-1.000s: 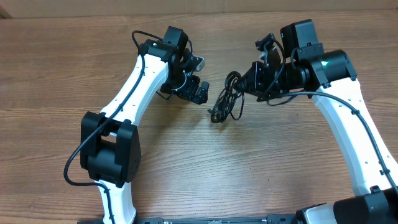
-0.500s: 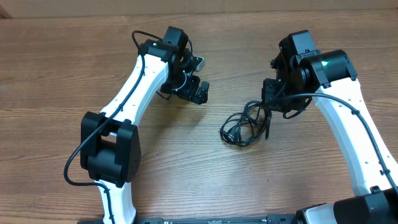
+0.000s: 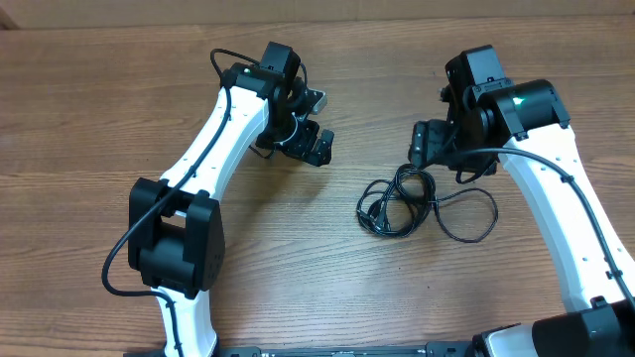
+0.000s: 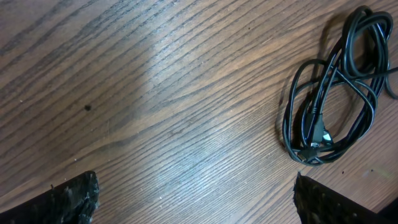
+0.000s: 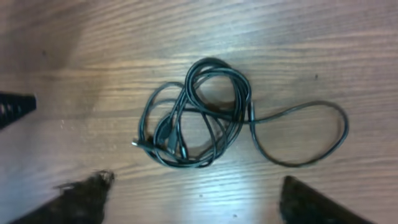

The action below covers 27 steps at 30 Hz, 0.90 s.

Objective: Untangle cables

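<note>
The cables (image 3: 400, 201) are seen lying on the wooden tabletop (image 3: 99, 99), right of ctr in the overhead view. They lie just below the right hand (image 3: 444, 155) and well apart from the left hand (image 3: 319, 123). They are bunched into a loose coil of several overlapping turns (strands crossing near the middle), w/ one long single loop (image 3: 492, 210) thrown out toward the right arm's side. Nothing is gripped; the coil rests flat on the wood.

In the right wrist view the cables (image 5: 198, 111) are shown directly under the camera. The right hand (image 5: 199, 196) is spread wide, its fingertips (image 5: 87, 193) at the btm corners w/ bare wood between them, and no strand is touched. A small plug end (image 5: 168, 137) is visible inside the coil (too blurred for more detail).

In the left wrist view the left hand (image 4: 199, 202) is likewise spread wide. Only its dark tips are seen at the btm edge, w/ nothing between them. The cables (image 4: 323, 93) appear at the right side of that view (one edge cut off by the frame), a plug being visible near the coil's lower end. The left hand is held over bare tabletop, apart from the coil.
</note>
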Each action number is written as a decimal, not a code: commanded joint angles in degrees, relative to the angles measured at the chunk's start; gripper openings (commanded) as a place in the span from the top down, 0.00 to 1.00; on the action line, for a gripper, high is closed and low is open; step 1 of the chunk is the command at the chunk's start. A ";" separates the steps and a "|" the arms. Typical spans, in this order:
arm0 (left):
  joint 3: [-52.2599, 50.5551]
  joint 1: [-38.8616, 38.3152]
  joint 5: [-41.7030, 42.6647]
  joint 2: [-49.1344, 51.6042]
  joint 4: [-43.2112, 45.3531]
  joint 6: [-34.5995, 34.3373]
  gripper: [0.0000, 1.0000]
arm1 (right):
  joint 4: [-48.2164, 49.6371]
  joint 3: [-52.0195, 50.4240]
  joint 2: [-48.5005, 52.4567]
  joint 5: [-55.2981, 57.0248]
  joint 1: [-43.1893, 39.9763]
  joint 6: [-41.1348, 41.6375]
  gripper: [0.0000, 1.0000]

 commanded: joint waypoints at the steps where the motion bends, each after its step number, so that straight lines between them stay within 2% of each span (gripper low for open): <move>1: -0.44 -0.13 -0.13 -2.10 0.07 -0.74 0.00 | 0.28 1.31 -1.36 0.85 -0.22 0.04 0.03; 2: -0.44 -0.13 -0.13 -2.10 0.07 -0.74 0.00 | 0.28 1.25 -1.36 0.83 -0.22 0.04 0.00; 13: -0.44 -0.13 -0.13 -2.10 0.07 -0.74 0.00 | 5.49 -5.53 -1.29 0.22 -0.15 0.04 0.00; 24: -0.44 -0.13 -0.13 -2.10 0.07 -0.74 0.00 | 23.30 -20.72 -1.27 -9.01 -0.15 0.09 0.00; 27: -0.44 -0.13 -0.13 -2.10 0.07 -0.74 0.00 | 30.16 -26.21 -1.25 -11.43 -0.11 2.91 0.12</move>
